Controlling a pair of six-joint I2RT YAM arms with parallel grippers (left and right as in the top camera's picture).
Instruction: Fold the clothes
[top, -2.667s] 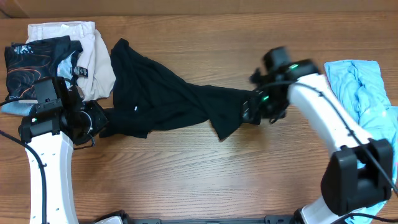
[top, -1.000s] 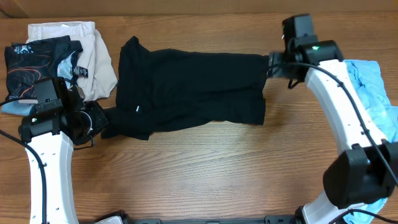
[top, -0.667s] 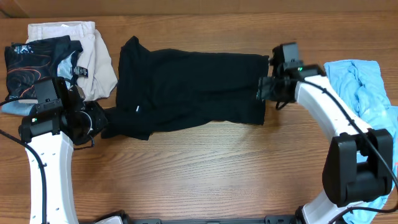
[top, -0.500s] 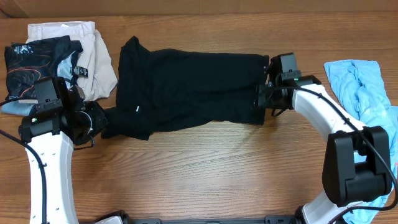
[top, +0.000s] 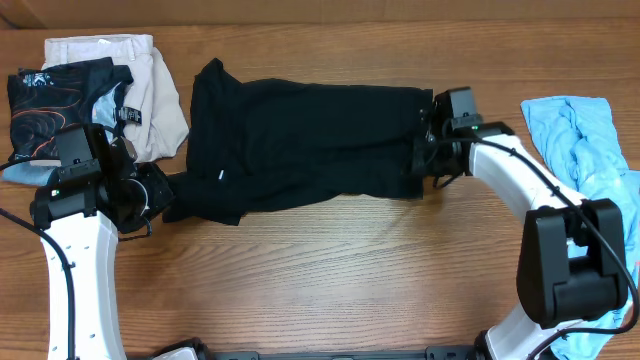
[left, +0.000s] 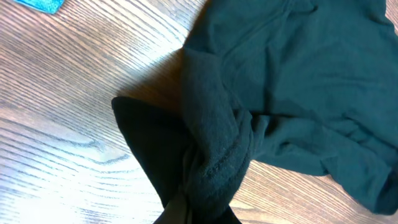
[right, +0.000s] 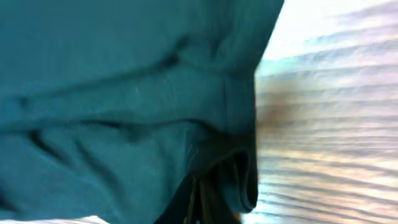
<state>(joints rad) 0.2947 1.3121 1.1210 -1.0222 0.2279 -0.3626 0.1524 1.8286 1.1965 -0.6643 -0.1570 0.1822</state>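
A black garment (top: 300, 145) lies spread across the middle of the wooden table. My left gripper (top: 165, 192) is shut on its lower left corner; in the left wrist view the cloth (left: 211, 155) bunches into a thick fold that runs into the jaws at my left gripper (left: 199, 214). My right gripper (top: 422, 160) sits on the garment's right edge. In the right wrist view the right gripper (right: 205, 208) is pinched shut on the hem (right: 239, 162), which curls up from the table.
A beige garment (top: 135, 70) and black printed shorts (top: 60, 95) lie stacked at the back left. A crumpled light blue garment (top: 580, 140) lies at the right edge, close to the right arm.
The right gripper came down from the garment's far right corner to its right edge and closed on the hem. The garment and the left arm have stayed put over the last second.
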